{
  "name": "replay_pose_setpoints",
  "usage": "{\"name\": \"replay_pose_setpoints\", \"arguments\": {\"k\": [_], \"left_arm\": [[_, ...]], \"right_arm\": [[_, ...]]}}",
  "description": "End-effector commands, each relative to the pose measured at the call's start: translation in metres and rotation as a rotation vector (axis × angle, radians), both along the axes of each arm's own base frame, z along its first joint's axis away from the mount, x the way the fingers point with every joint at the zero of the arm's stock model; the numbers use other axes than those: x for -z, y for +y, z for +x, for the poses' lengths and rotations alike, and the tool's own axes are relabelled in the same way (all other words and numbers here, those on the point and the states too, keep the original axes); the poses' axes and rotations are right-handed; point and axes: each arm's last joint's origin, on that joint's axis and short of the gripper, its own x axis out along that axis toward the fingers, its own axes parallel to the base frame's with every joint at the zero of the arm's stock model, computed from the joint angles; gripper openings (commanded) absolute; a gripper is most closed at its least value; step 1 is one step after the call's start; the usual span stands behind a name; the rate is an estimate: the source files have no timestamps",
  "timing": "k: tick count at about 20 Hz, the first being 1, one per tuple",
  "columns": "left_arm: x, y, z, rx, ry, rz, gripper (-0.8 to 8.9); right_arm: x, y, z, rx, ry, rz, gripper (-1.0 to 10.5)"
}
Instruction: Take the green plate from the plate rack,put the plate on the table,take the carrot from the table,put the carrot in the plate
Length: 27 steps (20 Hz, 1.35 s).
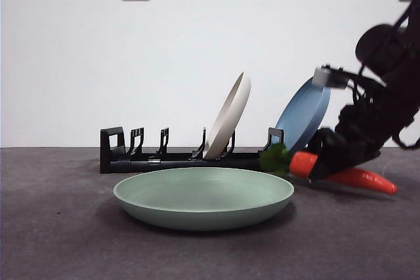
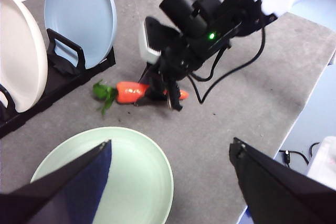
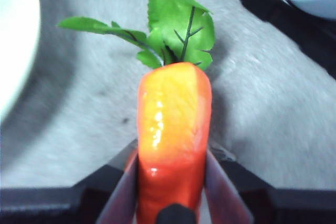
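Observation:
The green plate [image 1: 203,195] lies flat on the table [image 1: 59,227] in front of the plate rack [image 1: 170,159]. My right gripper [image 1: 328,162] is shut on the carrot [image 1: 303,162] nearer its leafy end, right of the plate, low at the table. I cannot tell whether the carrot touches the table. Its green leaves point toward the plate. The right wrist view shows the carrot [image 3: 173,114] between the two jaws. My left gripper [image 2: 170,148] is open and empty, high above the green plate [image 2: 139,182], looking down on the carrot [image 2: 131,91] and the right gripper [image 2: 163,90].
A cream-white plate [image 1: 230,116] and a blue plate [image 1: 303,113] stand tilted in the rack [image 2: 68,72]. The table's edge [image 2: 294,114] runs close behind the right arm. Cables hang from the right arm.

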Motion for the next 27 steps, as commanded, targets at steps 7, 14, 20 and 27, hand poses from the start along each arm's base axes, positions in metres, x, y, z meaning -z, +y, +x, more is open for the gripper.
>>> {"name": "replay_pose_setpoints", "arguments": {"k": [7,14,20,27], "left_arm": [[0.016,0.010,-0.003,-0.075,0.060,0.189,3.77],[0.023,0.015,-0.006,-0.072,0.102,0.270,3.77],[0.024,0.016,-0.007,-0.069,0.114,0.289,3.77],[0.024,0.016,-0.007,-0.073,0.118,0.282,3.77]], "right_arm": [[-0.093,0.060,-0.068,-0.025,0.051,0.236,-0.1],[-0.050,0.128,-0.079,-0.121,0.104,0.142,-0.1],[-0.005,0.141,-0.067,-0.115,0.163,0.096,-0.1],[0.009,0.146,-0.061,-0.122,0.146,0.112,-0.1]]}}
